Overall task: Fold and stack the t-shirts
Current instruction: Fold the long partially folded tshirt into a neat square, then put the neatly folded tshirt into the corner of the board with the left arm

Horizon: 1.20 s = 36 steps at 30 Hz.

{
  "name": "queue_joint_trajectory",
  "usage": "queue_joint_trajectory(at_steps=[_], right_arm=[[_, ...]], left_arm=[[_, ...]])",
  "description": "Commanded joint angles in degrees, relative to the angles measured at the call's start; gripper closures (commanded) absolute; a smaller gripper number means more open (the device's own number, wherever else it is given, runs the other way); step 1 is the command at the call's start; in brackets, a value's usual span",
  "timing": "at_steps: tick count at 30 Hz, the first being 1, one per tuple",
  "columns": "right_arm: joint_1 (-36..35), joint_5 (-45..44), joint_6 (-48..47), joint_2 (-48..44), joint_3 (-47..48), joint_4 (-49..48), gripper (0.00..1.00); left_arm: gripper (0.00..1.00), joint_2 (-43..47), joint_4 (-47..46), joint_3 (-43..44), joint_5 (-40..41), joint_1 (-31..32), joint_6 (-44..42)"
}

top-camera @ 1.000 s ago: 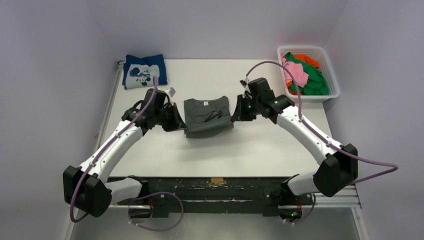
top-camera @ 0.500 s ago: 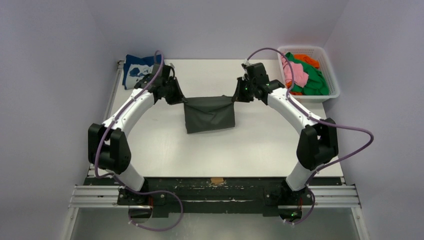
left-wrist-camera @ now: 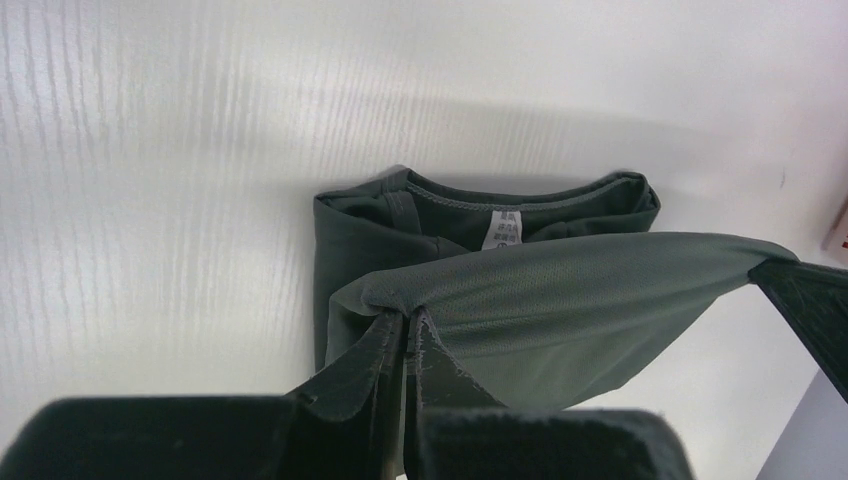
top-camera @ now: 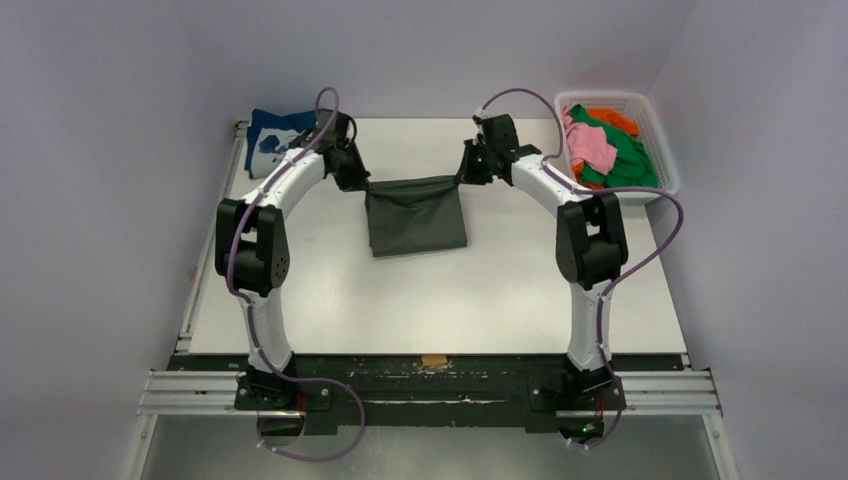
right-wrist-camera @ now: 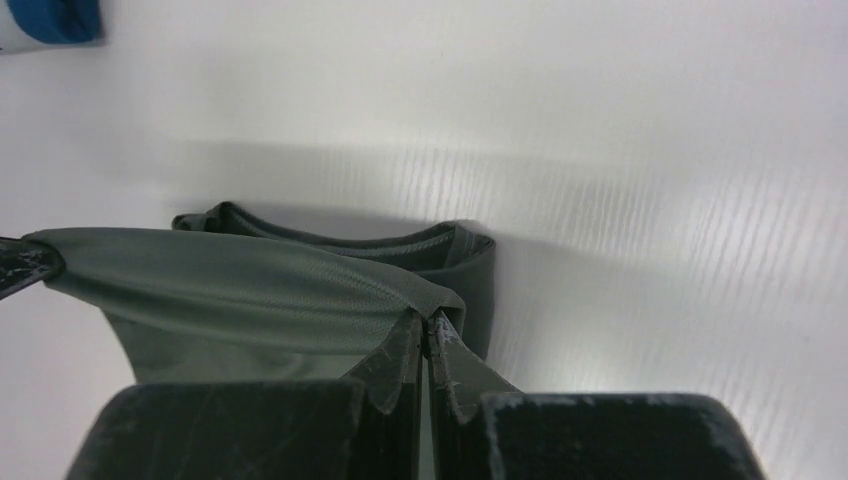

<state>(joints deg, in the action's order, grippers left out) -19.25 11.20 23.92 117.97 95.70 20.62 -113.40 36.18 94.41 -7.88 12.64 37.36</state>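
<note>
Top: grey t-shirt (top-camera: pixel 415 220) is lying at the far middle of the desk (top-camera: pixel 440 300), its top edge lifted taut.
Left wrist: left gripper (left-wrist-camera: pixel 405 322) is pinching one lifted corner, clenched.
Right wrist: right gripper (right-wrist-camera: pixel 425 325) is clamping the opposite corner.

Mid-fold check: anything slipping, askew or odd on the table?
Nothing stands out. The left gripper and right gripper each pinch a corner of the plain dark grey t-shirt, its edge raised evenly between them, the rest lying on the white table. The navy blue t-shirt sits at the far left corner.
</note>
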Motion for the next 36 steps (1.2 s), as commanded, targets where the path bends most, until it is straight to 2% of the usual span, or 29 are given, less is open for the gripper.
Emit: queue_joint_trajectory(at_steps=[1,7,8,9,11,12,13,14,15,17,22,24,27,36], right_arm=[[1.2,0.5,-1.9,3.8,5.2,-3.6,1.0],[1.7,-2.3,-2.6,9.1,9.5,-4.0,0.99],[1.9,-2.1,-2.7,10.2,10.7,-3.9,0.88],[2.0,-1.7,-2.5,11.2,12.3,-3.2,0.73],[2.1,-0.3,-2.3,12.9,15.8,-1.0,0.56],[2.1,0.5,-2.1,12.9,16.6,-0.3,0.47],[2.1,1.1,-1.9,12.3,16.3,-0.2,0.35],[2.1,1.1,-1.7,10.4,15.2,-0.8,0.18],[2.1,0.9,-1.5,8.5,13.1,-1.8,0.07],[2.1,0.9,-0.8,3.9,7.2,-4.5,0.02],[2.1,2.3,-0.5,-5.8,-8.3,-9.2,0.01],[2.0,6.2,-0.5,-7.7,-11.8,-10.3,0.01],[2.0,9.5,-0.1,-9.6,-15.8,-10.1,0.01],[2.0,8.1,-2.8,-15.6,-22.6,-7.3,0.01]], left_arm=[[1.0,-3.4,1.4,5.7,4.2,-1.4,-1.2],[1.0,-10.4,2.7,12.0,3.6,-1.8,-1.0],[0.95,-11.5,3.8,13.6,3.6,-1.9,-1.0],[0.83,-12.2,5.0,15.2,3.7,-2.0,-0.9],[0.52,-12.5,7.2,17.6,3.3,-2.0,-0.7],[0.32,-11.9,7.1,17.8,2.9,-2.1,-0.8],[0.07,-10.5,6.7,17.1,2.3,-2.0,-0.9],[0.01,-9.2,6.1,16.1,1.7,-2.0,-0.9],[0.0,-7.3,5.2,14.3,0.9,-2.0,-0.9],[0.0,-3.0,2.0,8.2,-2.0,-2.0,-0.6],[0.0,1.7,-2.1,-3.9,-6.3,-1.8,0.2],[0.01,1.5,-2.6,-6.2,-7.7,-1.7,0.4],[0.05,0.1,-3.5,-8.0,-9.0,-1.3,0.5],[0.19,-6.0,-6.4,-8.8,-12.9,2.2,0.7]])
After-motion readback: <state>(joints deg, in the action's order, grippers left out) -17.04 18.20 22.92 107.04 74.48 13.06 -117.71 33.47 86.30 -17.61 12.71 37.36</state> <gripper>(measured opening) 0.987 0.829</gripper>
